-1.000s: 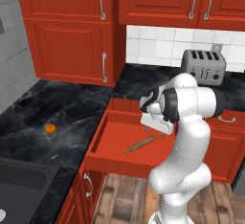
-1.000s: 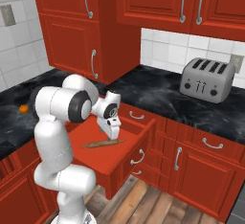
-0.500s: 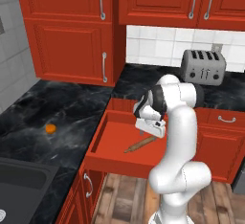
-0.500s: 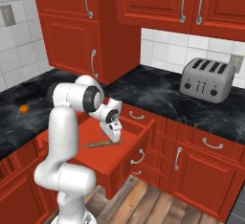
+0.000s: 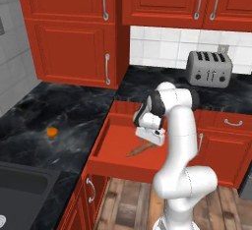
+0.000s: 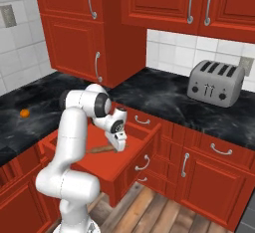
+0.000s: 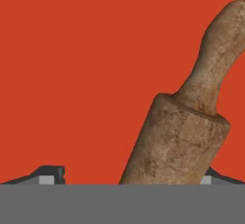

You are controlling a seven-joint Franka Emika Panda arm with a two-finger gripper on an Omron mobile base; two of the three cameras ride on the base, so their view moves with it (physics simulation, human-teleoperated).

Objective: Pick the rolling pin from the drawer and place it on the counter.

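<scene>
While the arm is bent down into the drawer (image 5: pixel 110 140), I read the gripper (image 5: pixel 150 136) as spread wide and grasping nothing — in the hand view its two dark tips sit far apart at the bottom corners, one fingertip (image 7: pixel 48 174) at the left, the other barely showing at the right. The rolling pin (image 7: pixel 186 122) lies between them on the drawer's flat red bottom (image 7: pixel 86 65), its thick barrel low in that view and a narrower handle running up toward the upper right. I cannot tell whether either tip touches the wood.

From the left base camera, the rolling pin (image 5: pixel 140 149) lies on a diagonal on the drawer floor, its lower end poking out from under the hand; the gripper hangs right over its upper part. From the right base camera, the gripper (image 6: pixel 119 143) sits low inside the drawer (image 6: pixel 144 150), with the rolling pin (image 6: pixel 101 149) showing to its left as a short brown length.

The drawer stands pulled out from the corner of the counter (image 5: pixel 74 116) — glossy black marble. A small orange object (image 5: pixel 51 132) rests on the counter, well apart from the drawer. A silver toaster (image 5: pixel 209 69) stands on the far stretch of counter by the tiled wall, and part of a dark sink (image 5: pixel 22 189) shows at the lower left.
</scene>
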